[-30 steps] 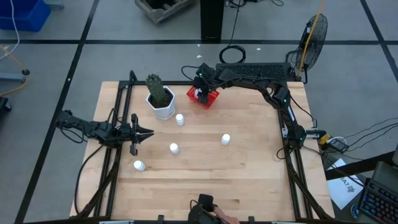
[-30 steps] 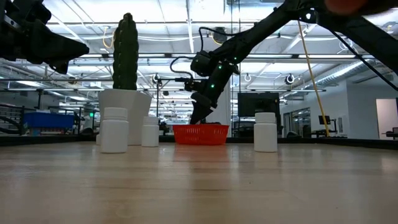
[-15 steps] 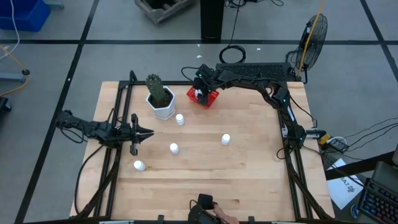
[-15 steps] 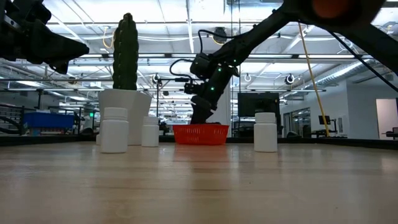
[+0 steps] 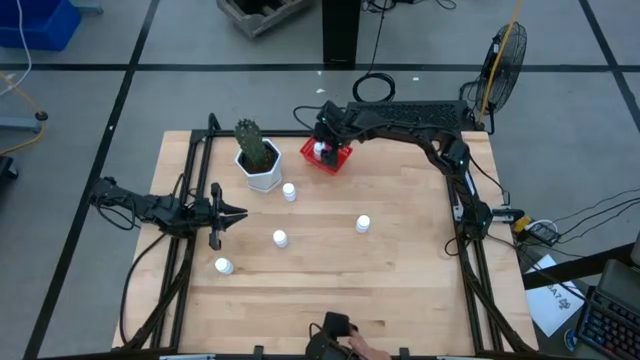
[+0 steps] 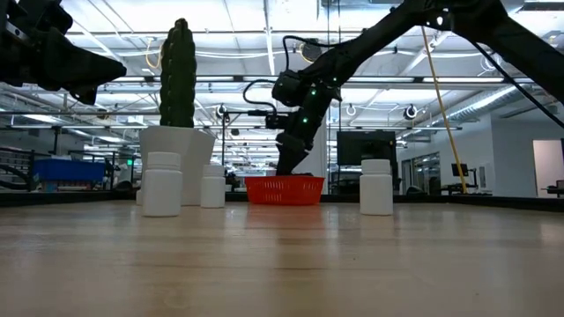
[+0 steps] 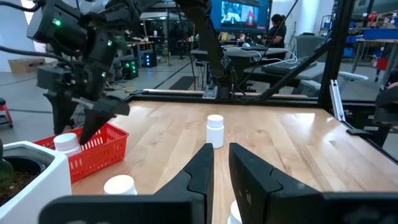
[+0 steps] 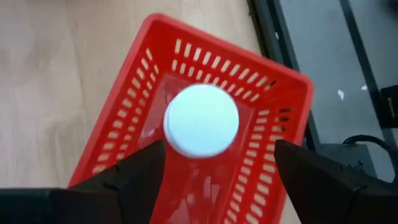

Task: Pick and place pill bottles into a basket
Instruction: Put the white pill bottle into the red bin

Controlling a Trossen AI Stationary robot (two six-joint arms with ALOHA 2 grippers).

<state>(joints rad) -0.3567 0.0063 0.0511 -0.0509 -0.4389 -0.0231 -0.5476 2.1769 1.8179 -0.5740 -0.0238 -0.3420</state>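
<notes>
Right wrist view: a white pill bottle (image 8: pixel 201 121) stands in the red basket (image 8: pixel 273 87), cap up, directly between the two dark fingers (image 8: pixel 134 177) and apart from both.
Right gripper: right gripper (image 5: pixel 322 145) hangs over the basket (image 5: pixel 328 158) at the far edge of the desk (image 5: pixel 400 270), spread wide, holding nothing; the bottle below it lies loose inside the basket.
Low view: right gripper (image 6: pixel 291 158) points down into the basket (image 6: pixel 284 190), its tips just above the rim.
Basket: sits beside the cactus pot (image 5: pixel 262 172), on the side toward the right arm.
Other bottles: four stand on the desk outside the basket, one (image 5: pixel 289 192) just beside the pot, one (image 5: pixel 280 238) near the middle, one (image 5: pixel 363 223) toward the right arm's side, one (image 5: pixel 223 265) nearest the left arm and the front edge.
Left gripper: left gripper (image 5: pixel 238 212) waits at the left edge of the desk, well apart from the basket, pinched narrow and empty; its fingers (image 7: pixel 199 177) nearly meet in the left wrist view.
Left wrist view: basket (image 7: pixel 99 149) with a bottle (image 7: pixel 66 144) inside, the right arm's gripper above it.
</notes>
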